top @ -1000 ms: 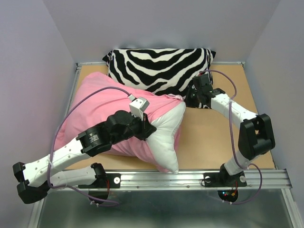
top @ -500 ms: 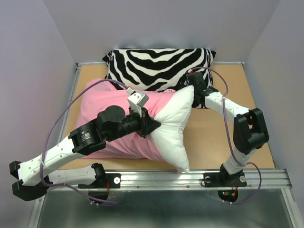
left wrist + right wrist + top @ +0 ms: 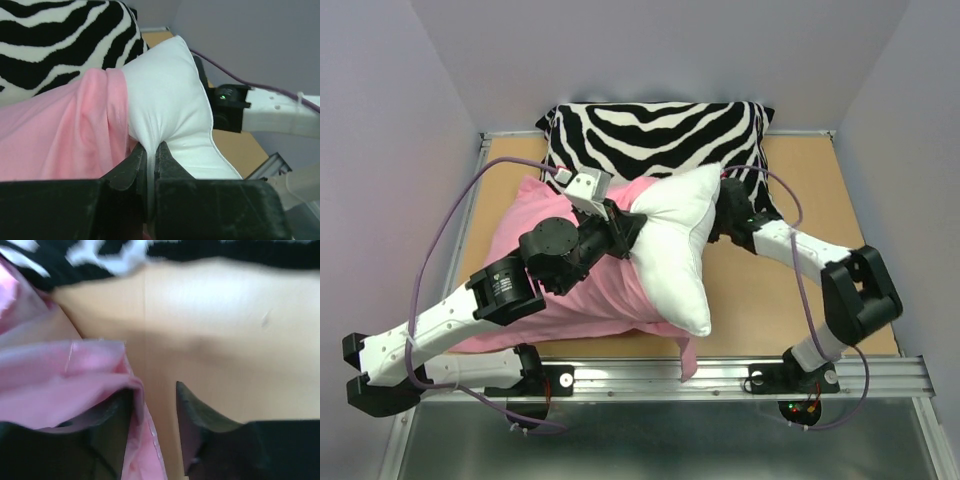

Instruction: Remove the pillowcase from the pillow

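Overall layout: a tan wooden worktop (image 3: 770, 300) with pale lilac walls around it; two white-and-black robot arms are bolted along its near edge.
Pillowcase: a soft pink fabric pillowcase (image 3: 520, 215) lies wrinkled on the left half of the worktop. It sheathes the left part of the white pillow, and its mouth is gathered around that pillow's middle. A narrow pink flap hangs at the near edge, just beside the metal rail (image 3: 720, 372).
White pillow: a plump plain white pillow (image 3: 675, 250) sticks out of the pillowcase to the right, at the centre of the worktop. Its far corner rests against the zebra-striped pillow and its near corner lies close to the near edge.
Zebra pillow: a black-and-white zebra-striped pillow (image 3: 650, 135) lies along the far edge, behind the other two.
Left tool: the left tool (image 3: 148, 159) reaches across the top of the pillowcase. Its jaws are narrow, clamped on a pinch of the white pillow's cover just beside the pink hem, and the white fabric is drawn into a taut ridge between them.
Right tool: the right tool (image 3: 155, 410) sits at the far right side of the white pillow and is mostly hidden behind it from above. Its own blurred wrist view shows two dark fingers standing apart with bare worktop visible between them. Shiny pink fabric is folded over the finger on the left of that view.
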`<state>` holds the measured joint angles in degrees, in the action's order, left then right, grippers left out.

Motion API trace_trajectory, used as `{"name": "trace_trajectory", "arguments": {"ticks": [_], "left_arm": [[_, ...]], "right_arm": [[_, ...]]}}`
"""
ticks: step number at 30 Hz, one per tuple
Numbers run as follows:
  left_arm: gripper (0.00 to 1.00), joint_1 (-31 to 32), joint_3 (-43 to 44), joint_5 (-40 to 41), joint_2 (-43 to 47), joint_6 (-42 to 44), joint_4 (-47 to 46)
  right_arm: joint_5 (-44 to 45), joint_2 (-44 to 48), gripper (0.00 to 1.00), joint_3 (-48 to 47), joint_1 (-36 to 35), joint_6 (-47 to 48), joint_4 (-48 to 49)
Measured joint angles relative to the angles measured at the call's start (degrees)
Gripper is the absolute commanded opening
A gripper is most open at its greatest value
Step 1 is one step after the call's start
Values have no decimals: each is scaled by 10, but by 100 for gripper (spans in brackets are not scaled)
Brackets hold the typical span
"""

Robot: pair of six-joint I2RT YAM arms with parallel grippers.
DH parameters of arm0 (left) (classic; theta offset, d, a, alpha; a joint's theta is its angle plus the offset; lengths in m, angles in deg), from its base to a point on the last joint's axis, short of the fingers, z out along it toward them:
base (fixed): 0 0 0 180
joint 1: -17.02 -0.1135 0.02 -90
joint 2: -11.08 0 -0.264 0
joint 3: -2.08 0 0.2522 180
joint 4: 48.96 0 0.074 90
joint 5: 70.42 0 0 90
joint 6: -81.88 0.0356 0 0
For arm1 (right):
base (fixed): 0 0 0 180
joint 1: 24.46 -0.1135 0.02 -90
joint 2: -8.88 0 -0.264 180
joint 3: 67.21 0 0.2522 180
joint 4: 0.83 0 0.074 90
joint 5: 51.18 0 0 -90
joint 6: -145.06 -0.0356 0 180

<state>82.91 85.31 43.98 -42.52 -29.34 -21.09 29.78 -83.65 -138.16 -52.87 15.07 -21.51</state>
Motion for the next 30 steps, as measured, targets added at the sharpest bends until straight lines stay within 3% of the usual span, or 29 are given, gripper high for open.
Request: {"name": "trace_trajectory", "arguments": {"ticks": [2,15,23,30], "left_arm": [[0,0,-15,30,9,-1,-38],[0,-2,-47,90,-10,-19,-115],[0,-8,-47,69,-112,-28,-151],[0,-13,-35,47,-146,-28,-156]], "right_arm": [[-5,52,66,10,25,-9,5],[-15,346,98,38,127,-45,-40],[-104,435,100,50,127,-55,-52],[-170,433,100,85,127,-53,-50]]}}
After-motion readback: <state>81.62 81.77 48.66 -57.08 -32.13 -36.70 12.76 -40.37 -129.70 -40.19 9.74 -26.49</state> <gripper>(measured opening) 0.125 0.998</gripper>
